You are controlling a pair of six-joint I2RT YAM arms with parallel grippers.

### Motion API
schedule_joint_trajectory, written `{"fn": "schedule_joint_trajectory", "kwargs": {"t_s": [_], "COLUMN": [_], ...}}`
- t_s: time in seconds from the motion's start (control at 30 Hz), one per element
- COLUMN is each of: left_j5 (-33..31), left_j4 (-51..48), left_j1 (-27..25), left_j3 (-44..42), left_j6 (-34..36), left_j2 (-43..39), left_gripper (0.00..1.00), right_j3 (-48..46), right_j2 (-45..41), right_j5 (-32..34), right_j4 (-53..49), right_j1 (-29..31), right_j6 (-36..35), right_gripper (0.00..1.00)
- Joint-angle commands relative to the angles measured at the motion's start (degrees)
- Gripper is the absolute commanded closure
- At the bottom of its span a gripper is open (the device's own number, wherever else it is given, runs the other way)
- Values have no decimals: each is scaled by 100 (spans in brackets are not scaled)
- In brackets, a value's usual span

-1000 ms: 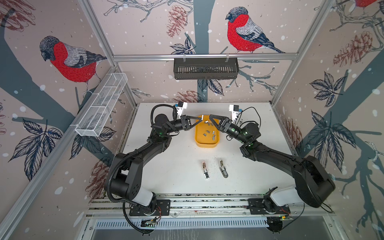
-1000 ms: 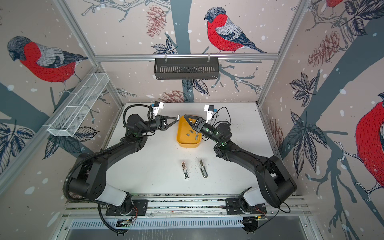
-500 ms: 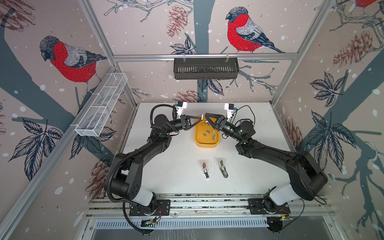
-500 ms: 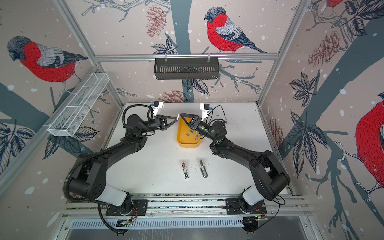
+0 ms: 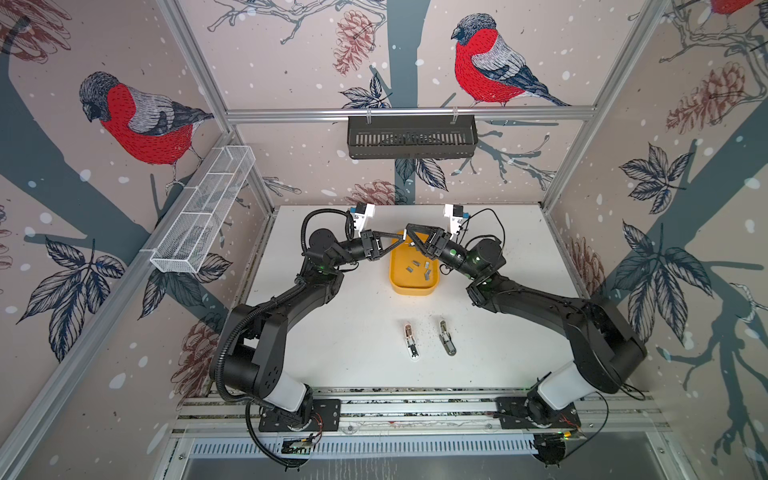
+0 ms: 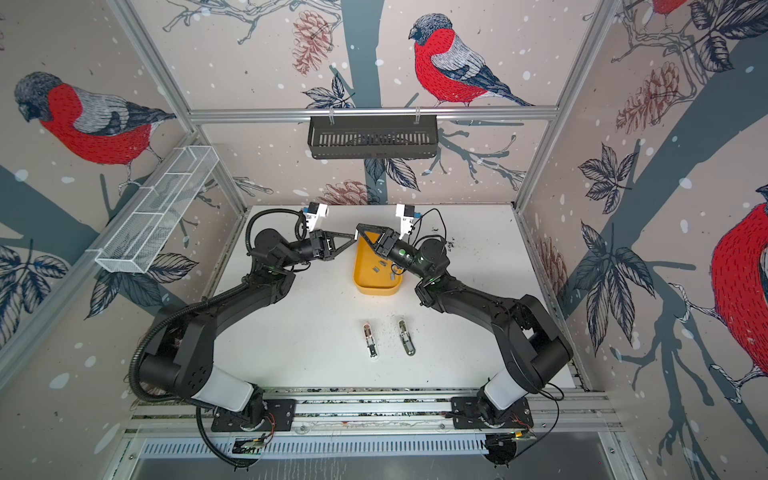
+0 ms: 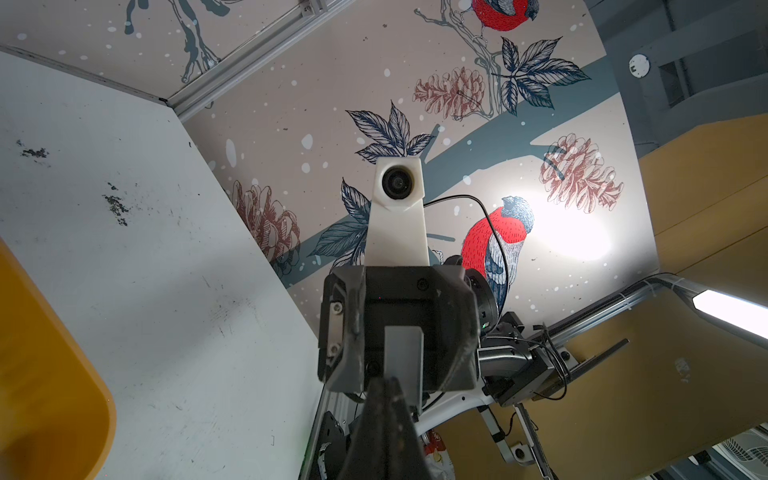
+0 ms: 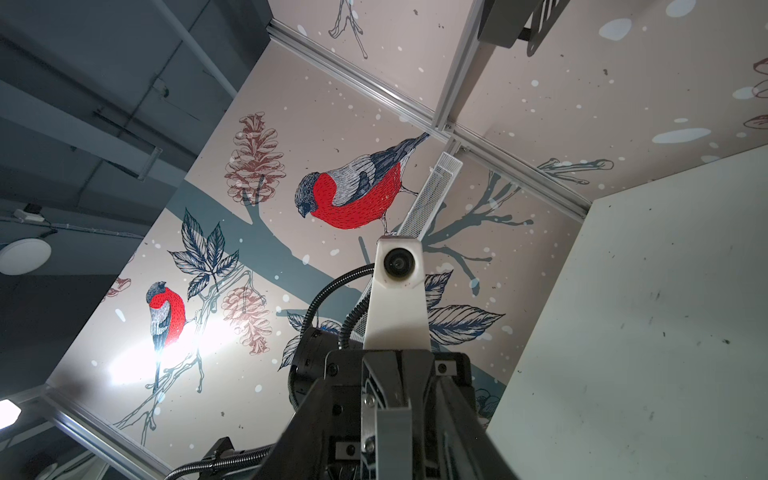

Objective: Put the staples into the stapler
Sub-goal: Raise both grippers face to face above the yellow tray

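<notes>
Above the far end of the yellow tray my two grippers meet tip to tip. My left gripper is shut on a grey staple strip that sticks out past its tips. My right gripper faces it, and its fingers stand apart on either side of the strip with a gap showing. Several more staples lie loose in the tray. Two mini staplers lie side by side on the white table nearer the front.
A black slotted basket hangs on the back wall and a white wire rack on the left wall. Dark specks lie around the staplers. The aluminium rail with both arm bases runs along the table's front edge.
My right gripper has moved left to the left gripper's tip and its jaws have narrowed around the strip. The left arm has stayed still and shut.
</notes>
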Motion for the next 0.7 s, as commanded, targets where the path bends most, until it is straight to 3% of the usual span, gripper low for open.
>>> {"fn": "schedule_joint_trajectory", "kwargs": {"t_s": [0.0, 0.67], "left_j5": [116, 137], "left_j4": [324, 314], "left_j1": [9, -6], "left_j3": [53, 61], "left_j6": [1, 19], "left_j2": [28, 83], "left_gripper": [100, 100], "right_j3": [85, 148], "right_j2": [38, 162], "right_j5": [-93, -141], "right_j4": [252, 261], "right_j1": [25, 25], "right_j6": [26, 61], "right_gripper": [59, 71]}}
